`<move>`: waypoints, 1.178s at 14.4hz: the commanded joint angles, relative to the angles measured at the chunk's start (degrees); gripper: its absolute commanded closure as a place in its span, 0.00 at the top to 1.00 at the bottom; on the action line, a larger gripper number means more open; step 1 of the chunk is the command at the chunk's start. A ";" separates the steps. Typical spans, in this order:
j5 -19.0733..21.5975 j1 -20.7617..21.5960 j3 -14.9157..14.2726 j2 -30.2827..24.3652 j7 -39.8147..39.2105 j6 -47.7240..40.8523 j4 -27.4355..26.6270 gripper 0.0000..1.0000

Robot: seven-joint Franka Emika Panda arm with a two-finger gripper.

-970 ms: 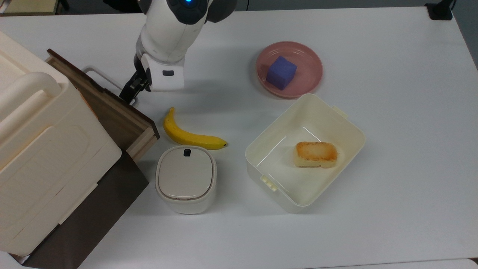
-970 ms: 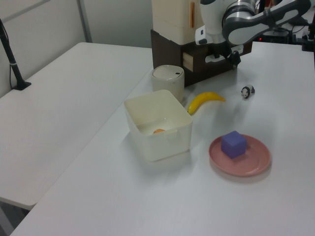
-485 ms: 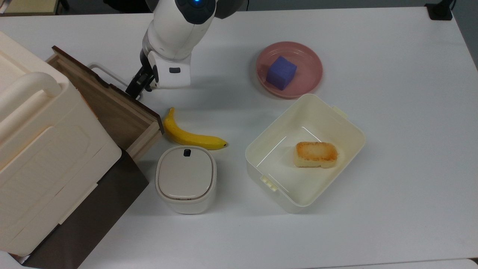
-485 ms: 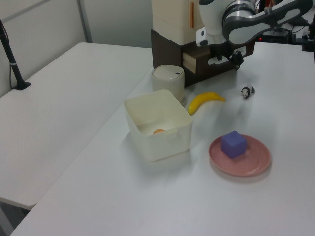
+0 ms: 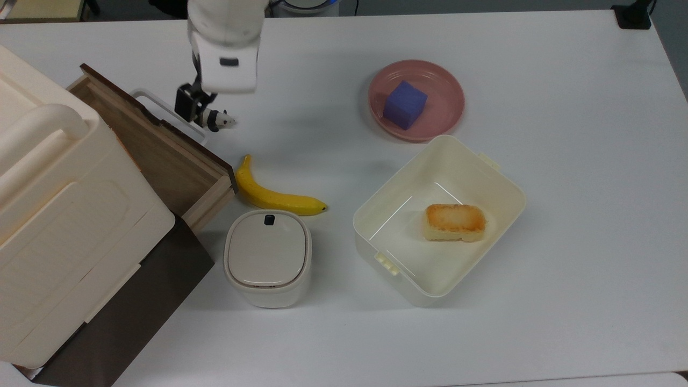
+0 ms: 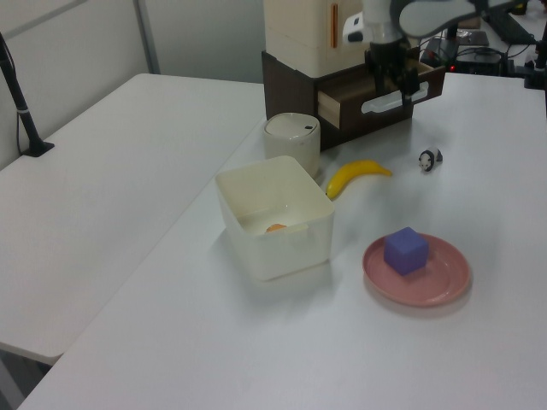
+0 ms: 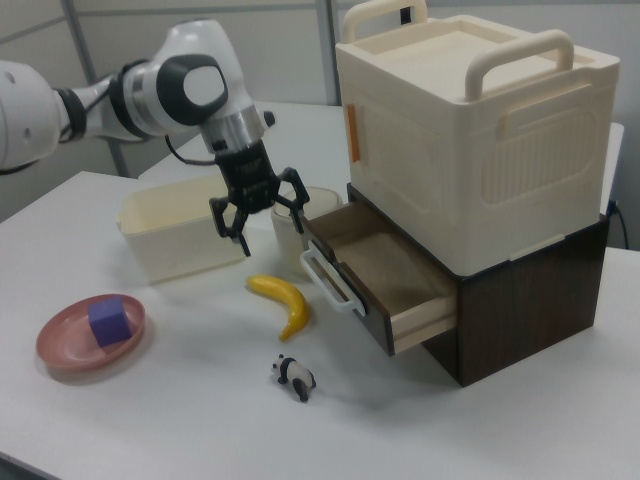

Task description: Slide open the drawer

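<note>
The shallow wooden drawer with the dark brown front panel and thin white bar handle (image 7: 378, 282) is standing pulled out of the dark brown cabinet (image 7: 530, 290), showing its lighter brown inside, which is lying bare. In the top view the drawer (image 5: 156, 148) is projecting toward the upper right from under the large cream plastic box with rounded handles (image 5: 59, 215), which is sitting on top of the cabinet. In the left view the drawer (image 6: 376, 90) is showing at the far end of the white table (image 6: 171, 282).

The black two-finger gripper (image 7: 259, 210) on the white arm is hanging above the table just beside the drawer's handle, apart from it, with its jaws spread wide and holding nothing. In the top view the gripper (image 5: 194, 107) is sitting just to the right of the handle.

A small black-and-white panda figure (image 7: 293, 376) is lying on the table in front of the drawer. A yellow banana (image 5: 271, 192) is lying near the drawer's front corner, close beside a small cream lidded bin (image 5: 267, 257). Farther off, an open cream plastic tub with side clips (image 5: 497, 180) is holding a browned piece of bread (image 5: 454, 221), and a pink round plate (image 5: 449, 86) is carrying a purple cube (image 5: 404, 104).
</note>
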 commanded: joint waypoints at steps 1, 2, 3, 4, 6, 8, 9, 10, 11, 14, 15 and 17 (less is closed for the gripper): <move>5.07 -0.58 -0.49 -3.37 9.11 -1.43 0.14 1.00; 5.87 -0.58 -0.49 -4.07 13.58 -1.52 0.32 1.00; 7.27 -0.49 -0.49 -5.12 21.98 -2.39 0.41 1.00; 8.59 -0.32 -0.49 -5.39 28.59 -3.71 0.84 1.00; 10.18 -0.14 -0.49 -7.14 47.72 -4.42 1.55 1.00; 10.53 -0.14 -0.57 -8.29 57.72 -4.42 1.47 1.00; 11.14 -0.05 -0.92 -9.34 59.75 -4.51 1.38 1.00; 12.89 0.04 -2.23 -10.48 60.90 -4.95 1.29 1.00; 14.30 0.12 -3.29 -11.27 61.00 -5.56 1.29 1.00; 16.59 1.00 -6.54 -13.82 61.00 -5.83 1.11 1.00; 17.73 1.96 -8.38 -14.52 61.00 -5.83 1.11 1.00; 18.97 7.38 -14.51 -15.15 61.44 -5.74 1.20 1.00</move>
